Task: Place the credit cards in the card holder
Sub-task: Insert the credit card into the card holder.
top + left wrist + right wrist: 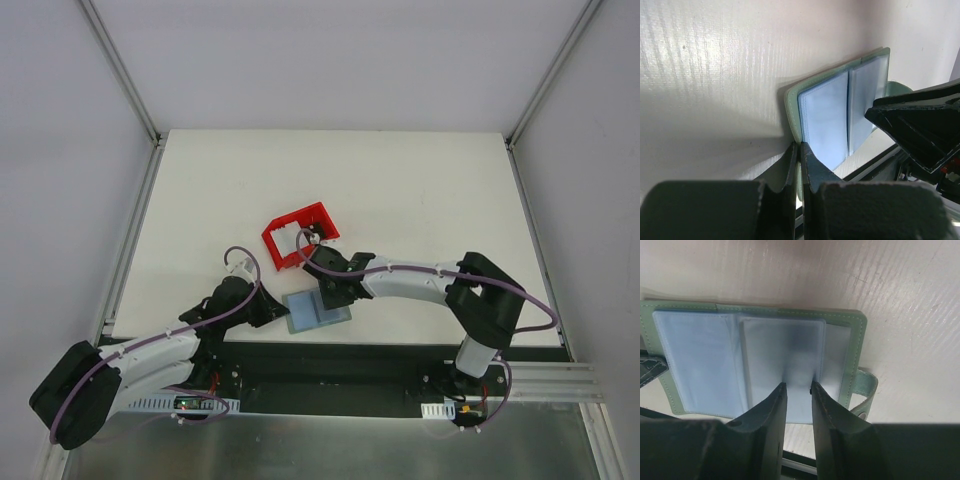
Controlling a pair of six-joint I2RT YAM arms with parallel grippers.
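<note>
The card holder [318, 310] lies open near the table's front edge, grey-green outside with blue-grey pockets [825, 120] inside. My left gripper [800, 146] is shut on its left rim [284, 312]. Over the holder's right half, my right gripper [798, 385] stands with its jaws a little apart. Its fingertips [781, 388] rest on a pale rectangular sheet [782, 345] lying over the right pockets. I cannot tell whether that sheet is a credit card or a pocket leaf. A pale credit card [287, 238] shows inside the red bin. The snap strap [865, 390] sticks out at the holder's right.
A red plastic bin [322, 214] stands just behind the right gripper [328, 293]. In the left wrist view the right gripper's dark body [920, 127] hangs over the holder's far side. The table's front edge and black base rail [330, 355] run close by.
</note>
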